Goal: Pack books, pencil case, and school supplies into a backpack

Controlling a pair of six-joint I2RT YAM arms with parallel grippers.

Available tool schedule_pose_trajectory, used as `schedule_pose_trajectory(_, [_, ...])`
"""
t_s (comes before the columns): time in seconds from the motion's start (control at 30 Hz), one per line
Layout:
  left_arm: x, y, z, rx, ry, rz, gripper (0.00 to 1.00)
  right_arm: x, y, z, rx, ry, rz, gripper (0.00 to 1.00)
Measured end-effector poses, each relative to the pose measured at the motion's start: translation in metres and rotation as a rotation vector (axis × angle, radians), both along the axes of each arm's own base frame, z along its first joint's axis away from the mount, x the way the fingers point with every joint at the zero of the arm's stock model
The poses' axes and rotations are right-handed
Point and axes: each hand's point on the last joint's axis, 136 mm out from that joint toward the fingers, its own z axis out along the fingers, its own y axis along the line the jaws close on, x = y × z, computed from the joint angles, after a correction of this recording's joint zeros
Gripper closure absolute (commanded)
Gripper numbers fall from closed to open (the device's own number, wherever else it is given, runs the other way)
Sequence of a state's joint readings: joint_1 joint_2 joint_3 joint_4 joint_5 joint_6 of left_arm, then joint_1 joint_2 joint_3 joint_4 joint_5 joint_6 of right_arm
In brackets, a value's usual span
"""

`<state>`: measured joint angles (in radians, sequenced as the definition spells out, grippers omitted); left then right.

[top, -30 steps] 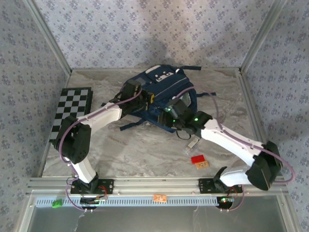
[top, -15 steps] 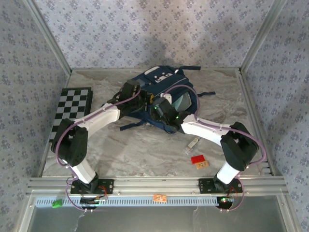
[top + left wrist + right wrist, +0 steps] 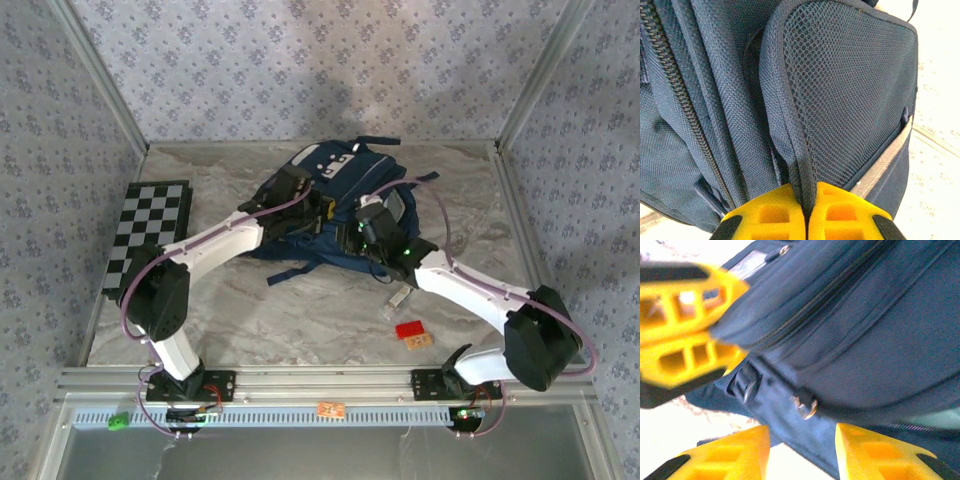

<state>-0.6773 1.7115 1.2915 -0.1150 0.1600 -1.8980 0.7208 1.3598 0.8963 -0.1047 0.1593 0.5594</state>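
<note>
Backpack (image 3: 322, 160) now farther right, at a new angle — left pincer (image 3: 806, 197) with it, right pincer (image 3: 801, 435) rightward too

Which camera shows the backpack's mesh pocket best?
Left wrist: the mesh pocket is close and sharp, its edge pinched by the left gripper. From above the backpack looks small; the right wrist shows blurred fabric and a zipper.

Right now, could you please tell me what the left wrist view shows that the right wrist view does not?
Left wrist: the left pincer shut on the hem of a mesh pocket of the backpack. Right wrist: the right pincer open below a metal ring. Both: the backpack's navy fabric and a zipper.
</note>
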Motion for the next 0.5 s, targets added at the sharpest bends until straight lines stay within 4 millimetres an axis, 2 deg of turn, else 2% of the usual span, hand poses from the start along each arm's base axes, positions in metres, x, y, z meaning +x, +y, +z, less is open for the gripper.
schedule_pose_trajectory(0.1, [0.0,0.001,-0.001,0.005,0.003,0.002,1.0,-0.009,0.009,-0.013,-0.017,0.019,0.009,0.62])
schedule_pose_trajectory(0.3, [-0.002,0.0,-0.002,0.009,0.007,-0.002,1.0,0.001,0.01,-0.04,-0.067,0.05,-0.014,0.62])
schedule_pose_trajectory(0.5, [-0.001,0.001,-0.003,0.014,0.006,0.005,1.0,0.016,0.012,-0.04,-0.099,0.02,-0.026,0.62])
